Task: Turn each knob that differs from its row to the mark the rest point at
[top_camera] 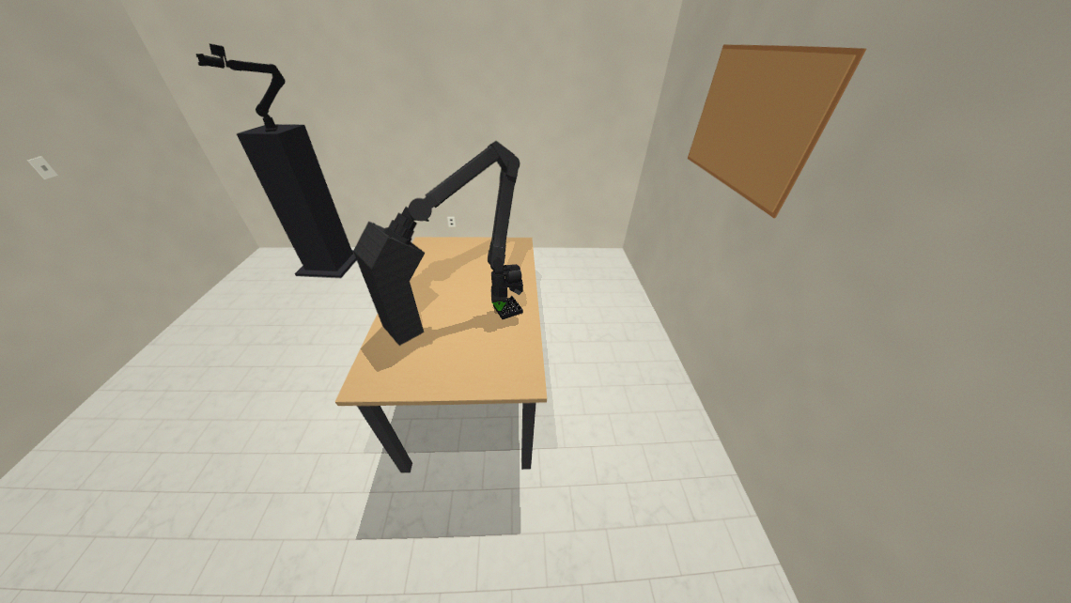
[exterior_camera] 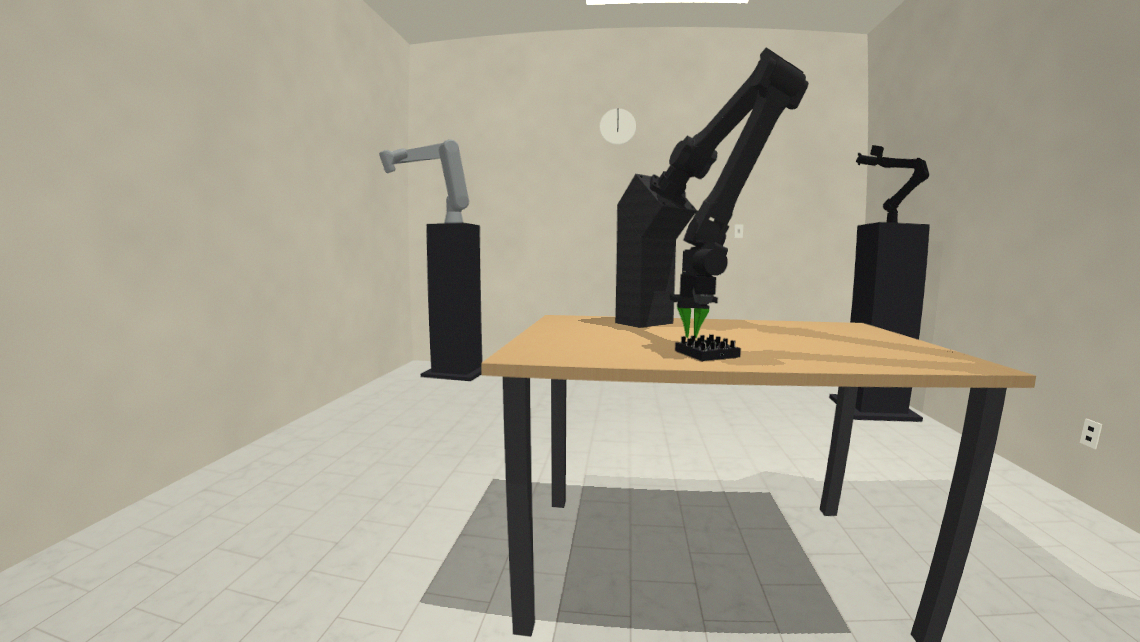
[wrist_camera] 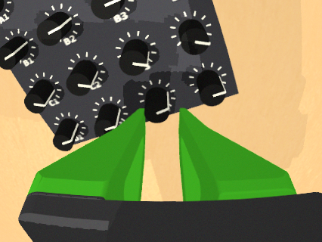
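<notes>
The knob box (top_camera: 510,315) (exterior_camera: 720,354) (wrist_camera: 175,83) top reads A1 (wrist_camera: 4,19); B1 (wrist_camera: 28,61), B2 (wrist_camera: 69,40), B3 (wrist_camera: 121,17); C1 (wrist_camera: 54,102), C2 (wrist_camera: 95,85). Other knob names are hidden or unclear.

Neighbouring knobs (wrist_camera: 109,118) (wrist_camera: 211,88) crowd both sides of D3 (wrist_camera: 156,105).
</notes>
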Robot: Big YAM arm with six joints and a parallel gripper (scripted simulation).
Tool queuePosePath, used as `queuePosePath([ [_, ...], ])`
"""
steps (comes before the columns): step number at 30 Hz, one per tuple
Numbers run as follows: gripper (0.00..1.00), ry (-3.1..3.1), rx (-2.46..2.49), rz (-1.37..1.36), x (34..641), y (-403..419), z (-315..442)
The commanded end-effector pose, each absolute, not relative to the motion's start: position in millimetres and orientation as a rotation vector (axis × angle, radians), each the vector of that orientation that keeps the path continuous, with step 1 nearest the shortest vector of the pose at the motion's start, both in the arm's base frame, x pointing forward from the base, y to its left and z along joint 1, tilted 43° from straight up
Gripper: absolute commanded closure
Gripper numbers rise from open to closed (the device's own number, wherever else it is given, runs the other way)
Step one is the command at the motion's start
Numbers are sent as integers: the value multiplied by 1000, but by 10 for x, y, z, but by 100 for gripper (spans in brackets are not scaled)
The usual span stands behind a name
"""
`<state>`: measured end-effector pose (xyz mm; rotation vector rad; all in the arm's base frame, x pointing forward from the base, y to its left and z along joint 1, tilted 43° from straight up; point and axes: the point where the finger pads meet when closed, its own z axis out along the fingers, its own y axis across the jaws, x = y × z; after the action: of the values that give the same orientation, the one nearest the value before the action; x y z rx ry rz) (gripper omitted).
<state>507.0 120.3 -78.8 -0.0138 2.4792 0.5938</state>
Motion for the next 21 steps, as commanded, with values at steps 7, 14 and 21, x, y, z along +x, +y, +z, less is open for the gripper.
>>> queuePosePath([
  [7,82,2471,1,581,4920,993,-542],
  [14,82,2470,-1,580,4863,957,-464],
  [21,82,2488,1,581,4815,956,-538],
])
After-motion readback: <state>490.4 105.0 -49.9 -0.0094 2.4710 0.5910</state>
